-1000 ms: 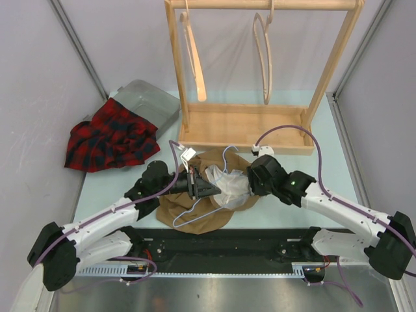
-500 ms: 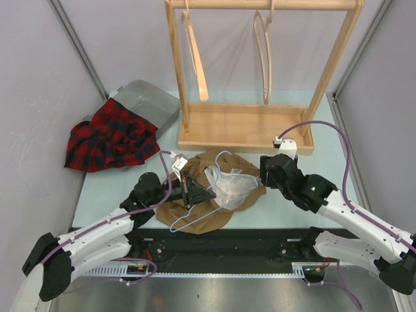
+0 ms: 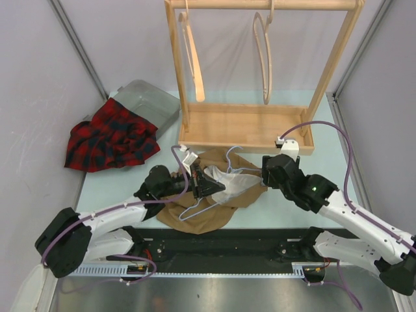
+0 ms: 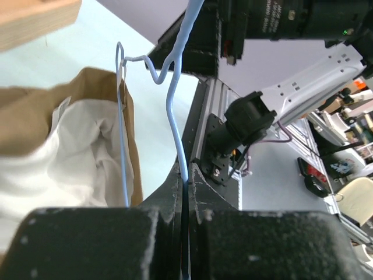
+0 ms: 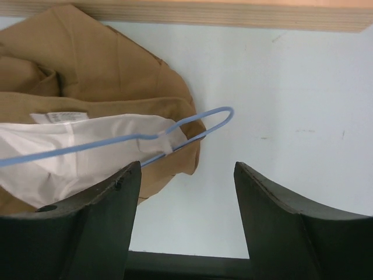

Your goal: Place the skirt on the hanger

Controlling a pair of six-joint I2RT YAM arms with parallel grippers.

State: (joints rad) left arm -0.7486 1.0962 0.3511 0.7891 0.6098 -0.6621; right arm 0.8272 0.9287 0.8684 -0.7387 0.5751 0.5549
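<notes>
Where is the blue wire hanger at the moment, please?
In the top view the hanger lies on the brown skirt at the table's near middle, in front of the wooden rack; the left pincer is shut on it.

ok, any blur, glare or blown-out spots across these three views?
Top external: even diffuse light, sharp, shadows soft. Left wrist: the left hand is close and blurry, the thin blue wire hanger sharper, the white lining near washed out. Right wrist: crumpled tan fabric skirt crisp, right hand dark.
</notes>
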